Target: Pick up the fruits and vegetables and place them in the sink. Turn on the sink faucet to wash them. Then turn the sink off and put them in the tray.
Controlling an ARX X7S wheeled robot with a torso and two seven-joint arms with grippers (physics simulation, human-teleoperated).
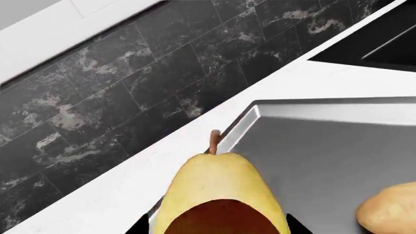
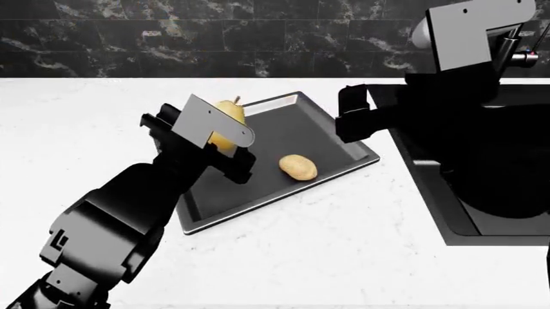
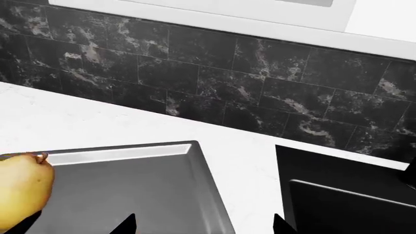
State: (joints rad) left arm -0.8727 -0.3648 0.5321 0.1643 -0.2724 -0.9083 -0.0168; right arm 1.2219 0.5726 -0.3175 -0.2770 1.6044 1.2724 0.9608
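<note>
Evidently the yellow fruit [image 2: 225,125] is held by the left fingers [image 2: 221,138], closed around its body, stem pointing away from the wrist, above the far-left part of the tray [image 2: 335,138]. The potato [image 2: 298,167] already lies on the tray floor, near the middle and apart from the fruit. The tray sits on the white bench [image 2: 326,251], just left of the sink [image 2: 481,193], whose faucet [image 2: 516,55] shows at the top right, half hidden by the right arm. The right fingers [image 3: 201,226] hover over the tray's sink-side edge, spread open and holding nothing. The step in hand looks like setting the fruit down in the tray. If it is let go too high it could roll into the potato or over the low rim, since its rounded body will not stay put; released too near the edge, it may end up on the bench. No brand, label or writing can be read anywhere.
</note>
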